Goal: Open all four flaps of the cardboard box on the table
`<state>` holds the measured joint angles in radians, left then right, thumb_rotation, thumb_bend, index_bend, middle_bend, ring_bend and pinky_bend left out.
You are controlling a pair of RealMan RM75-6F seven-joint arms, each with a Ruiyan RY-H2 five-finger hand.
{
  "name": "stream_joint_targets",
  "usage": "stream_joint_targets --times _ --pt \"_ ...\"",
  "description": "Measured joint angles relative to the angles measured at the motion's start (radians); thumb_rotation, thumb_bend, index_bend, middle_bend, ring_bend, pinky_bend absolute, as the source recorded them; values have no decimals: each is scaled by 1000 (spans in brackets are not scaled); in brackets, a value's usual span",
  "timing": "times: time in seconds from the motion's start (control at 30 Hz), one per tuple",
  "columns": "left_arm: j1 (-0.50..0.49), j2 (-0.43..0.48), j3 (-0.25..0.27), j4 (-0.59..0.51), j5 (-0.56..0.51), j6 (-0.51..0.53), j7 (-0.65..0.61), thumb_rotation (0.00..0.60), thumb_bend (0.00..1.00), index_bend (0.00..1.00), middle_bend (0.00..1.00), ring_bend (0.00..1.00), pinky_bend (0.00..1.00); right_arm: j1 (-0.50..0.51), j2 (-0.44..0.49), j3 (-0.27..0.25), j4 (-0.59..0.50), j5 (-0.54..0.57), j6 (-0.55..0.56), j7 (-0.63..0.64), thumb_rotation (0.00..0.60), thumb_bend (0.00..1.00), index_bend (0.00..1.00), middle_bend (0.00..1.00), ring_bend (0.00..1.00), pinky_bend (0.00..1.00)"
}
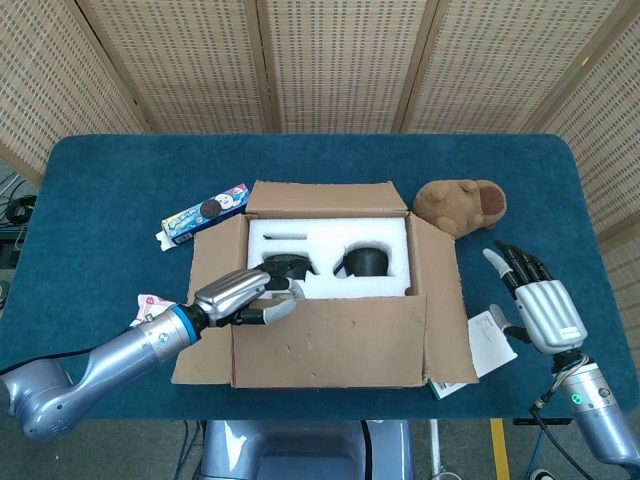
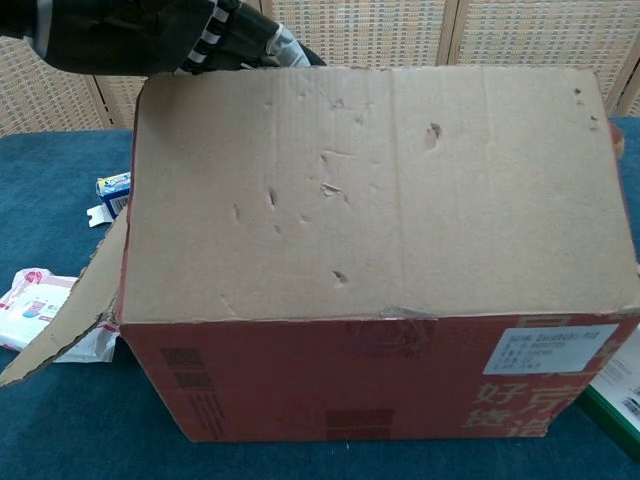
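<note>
Cardboard box [image 1: 335, 290] sitting mid-counter [image 1: 100, 190], far and both side flaps folded out. Left hand [image 1: 243, 294] gripping the top edge of the near flap [image 2: 370, 190], fingers [image 1: 281, 309] curled over it, flap tilted partway up. Right hand [image 1: 533, 300] hovering off to the side, well apart from the box, fingers spread, holding nothing. White foam insert [image 1: 325, 240] visible inside.

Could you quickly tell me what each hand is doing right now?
Left hand: grips the near flap of the box.
Right hand: open, holding nothing.
</note>
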<state>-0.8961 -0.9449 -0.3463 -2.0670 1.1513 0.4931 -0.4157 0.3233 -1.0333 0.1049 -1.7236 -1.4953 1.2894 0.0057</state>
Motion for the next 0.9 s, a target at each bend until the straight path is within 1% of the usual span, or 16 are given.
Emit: stream_joint_targets --times 0.1,0.27,0.37,0.47,0.57,0.67,0.77,0.8,0.87,0.9 --pt "24 24 -33 -17 71 -41 -115 25 381 363 29 0 0 2 0 0 -3 -1 -3 -5 600 466 4 22 0 112" --pt "62 60 -71 -46 202 -77 -311 22 375 363 29 0 0 6 1 2 -13 0 -7 -20 600 466 4 22 0 112" --pt "78 82 -79 -57 311 -79 -452 18 373 363 29 0 0 8 1 3 -17 1 -10 -25 600 466 4 22 0 112" --pt "85 105 -72 -61 435 -61 -592 18 370 363 29 0 0 9 1 3 -20 1 -11 -28 600 466 4 23 0 112" --pt "78 130 -40 -54 566 -12 -731 17 369 363 29 0 0 10 1 4 -25 3 -12 -34 600 466 4 22 0 112" --pt "53 157 22 -34 708 67 -880 16 368 363 29 0 0 13 2 5 -30 4 -15 -38 600 466 4 23 0 112" --pt "9 180 109 -2 851 160 -1041 17 367 363 29 0 0 14 2 5 -34 3 -15 -41 600 466 4 23 0 112" --pt "-14 188 147 15 907 201 -1104 18 367 363 29 0 0 14 3 5 -35 3 -15 -42 600 466 4 23 0 112" --pt "-53 199 206 43 987 265 -1187 17 367 363 29 0 0 13 4 4 -36 3 -15 -43 600 466 4 23 0 112" --pt "-78 206 245 63 1032 306 -1228 16 367 363 29 0 0 13 4 4 -36 3 -15 -43 600 466 4 23 0 112"
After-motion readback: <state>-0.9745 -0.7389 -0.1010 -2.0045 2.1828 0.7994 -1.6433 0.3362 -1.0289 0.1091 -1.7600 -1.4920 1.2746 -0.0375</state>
